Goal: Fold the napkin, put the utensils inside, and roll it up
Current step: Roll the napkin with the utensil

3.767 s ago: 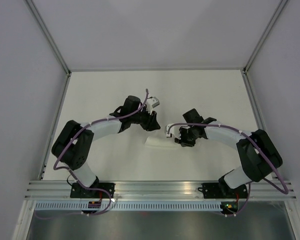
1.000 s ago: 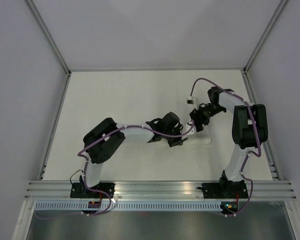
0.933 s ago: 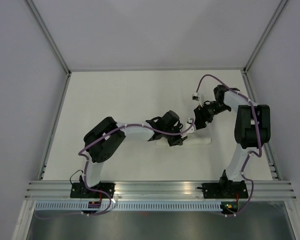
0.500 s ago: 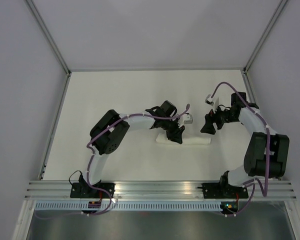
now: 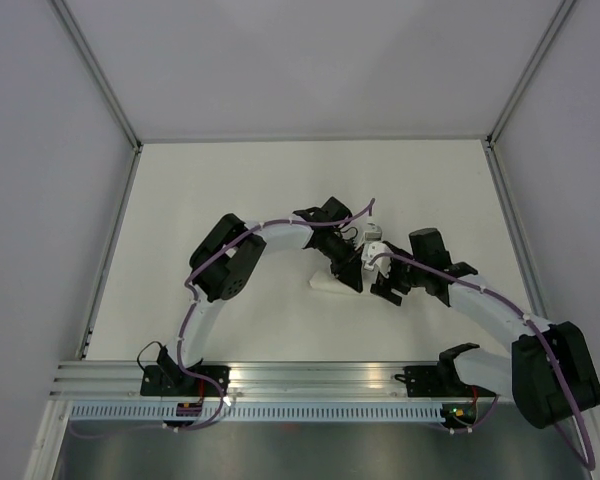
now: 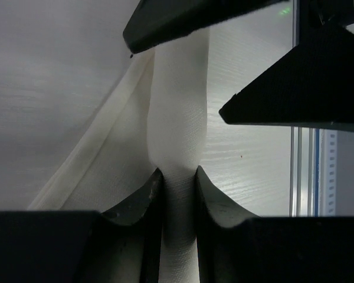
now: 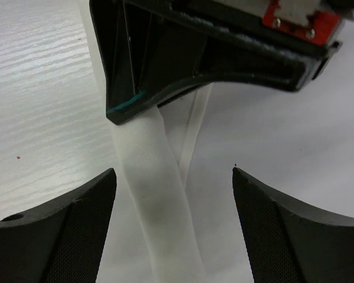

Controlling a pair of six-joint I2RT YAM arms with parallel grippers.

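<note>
The napkin (image 5: 321, 283) lies rolled into a narrow white tube on the table. In the left wrist view the napkin roll (image 6: 177, 118) runs away from the camera, and my left gripper (image 6: 178, 180) is shut on its near part, both fingers pressing its sides. My right gripper (image 7: 172, 171) is open wide and straddles the other part of the napkin roll (image 7: 156, 206) without touching it. From above, the left gripper (image 5: 351, 272) and the right gripper (image 5: 381, 287) face each other over the roll. The utensils are hidden.
A loose flat strip of the napkin (image 7: 192, 132) lies beside the roll. The left gripper's body (image 7: 218, 53) hangs close in front of the right wrist camera. A metal rail (image 5: 320, 378) runs along the near table edge, and walls close in the other sides.
The right arm has moved off to the right and come back near the centre, and its open gripper now straddles the roll. The left gripper has stayed shut on the napkin.
</note>
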